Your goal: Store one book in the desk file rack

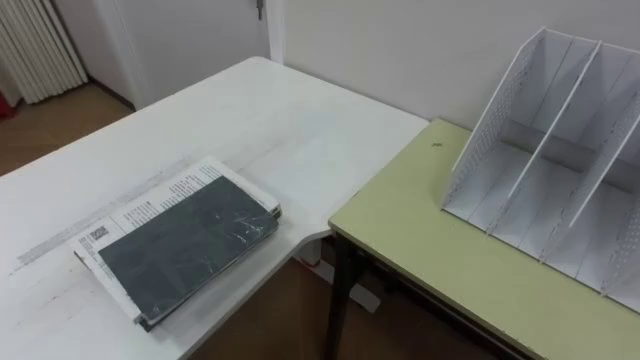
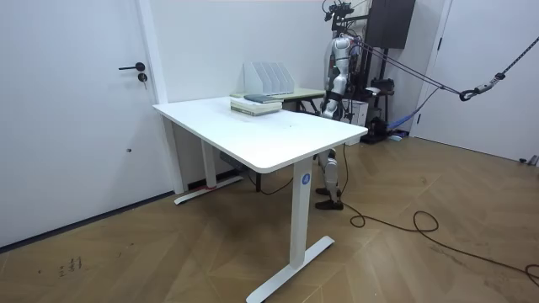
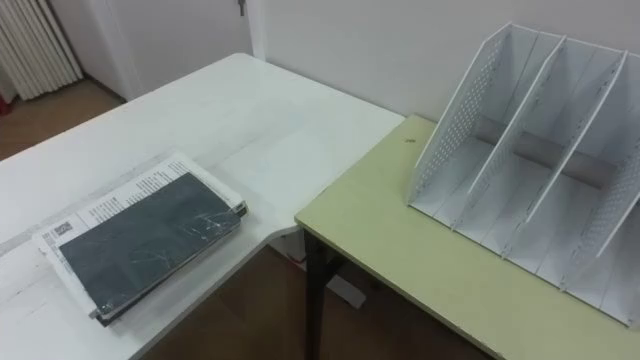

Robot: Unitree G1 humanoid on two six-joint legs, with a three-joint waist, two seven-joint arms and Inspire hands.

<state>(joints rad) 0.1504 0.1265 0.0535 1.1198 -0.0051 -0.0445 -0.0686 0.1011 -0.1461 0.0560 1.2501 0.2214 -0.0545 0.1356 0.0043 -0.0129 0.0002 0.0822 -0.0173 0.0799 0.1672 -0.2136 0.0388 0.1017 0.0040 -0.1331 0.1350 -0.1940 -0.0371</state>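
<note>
The book I want is the dark one (image 1: 187,247), lying flat on top of a paler printed volume (image 1: 140,205). The pair sits at the near edge of the white surface (image 1: 250,120), close to its rounded corner, where it meets the green surface (image 1: 420,240). The dark cover shows a sheen and faint creases, as if it were wrapped in film, so I judge it slick under the fingers. It looks thin, stiff and fairly light, and it should hold its shape when lifted by one side.

The best hold is probably along its long edge toward the corner: thumb on the cover, fingers slipped between it and the printed volume, so only one book comes away. A flat pinch on the film alone could slide.

The white file rack (image 1: 495,115) stands on the green surface toward its far right edge, well apart from the books. Its side wall is perforated, and slanted dividers split it into several slots that open toward me. Every slot I can see is empty, so any would take the book upright, spine down.

In the room view I stand behind the two surfaces, too far off to read my fingers. I cannot tell whether they are spread or curled.
</note>
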